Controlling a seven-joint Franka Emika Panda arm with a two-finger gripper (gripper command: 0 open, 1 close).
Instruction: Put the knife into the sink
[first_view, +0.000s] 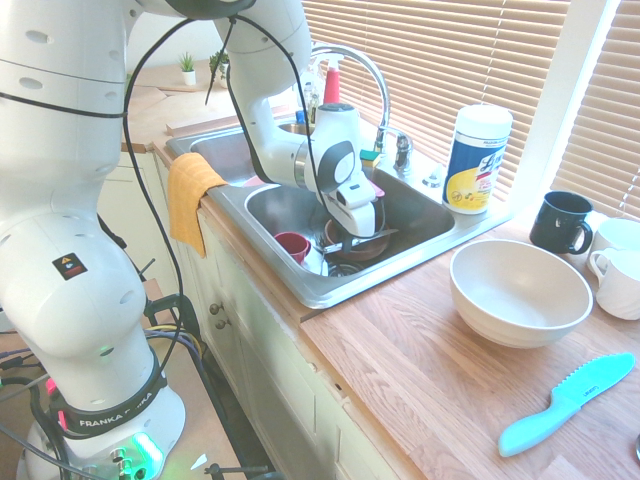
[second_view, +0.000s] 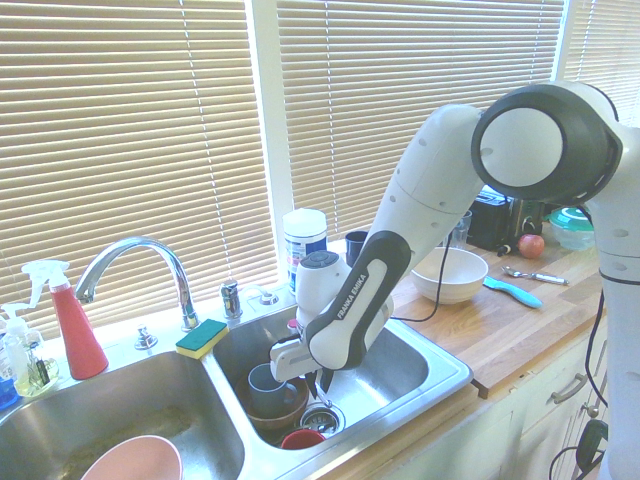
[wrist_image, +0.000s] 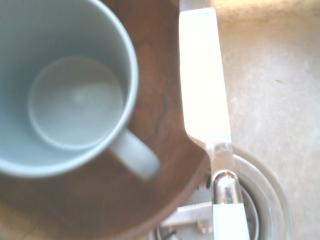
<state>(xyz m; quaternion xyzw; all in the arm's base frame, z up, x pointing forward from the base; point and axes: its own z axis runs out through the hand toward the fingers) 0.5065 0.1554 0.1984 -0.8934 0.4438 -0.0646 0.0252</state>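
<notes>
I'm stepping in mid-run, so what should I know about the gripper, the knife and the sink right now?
Gripper: shut on the knife, pointing down inside the sink's right basin.
Knife: held about level just above the brown bowl with the grey mug in it; the wrist view shows its blade crossing the bowl's rim, near the drain. Whether it touches anything, I cannot tell.
Done: knife carried into the basin.
Left: open the gripper to release it, then lift clear.
Note: the turquoise knife on the counter is not the job's.
</notes>
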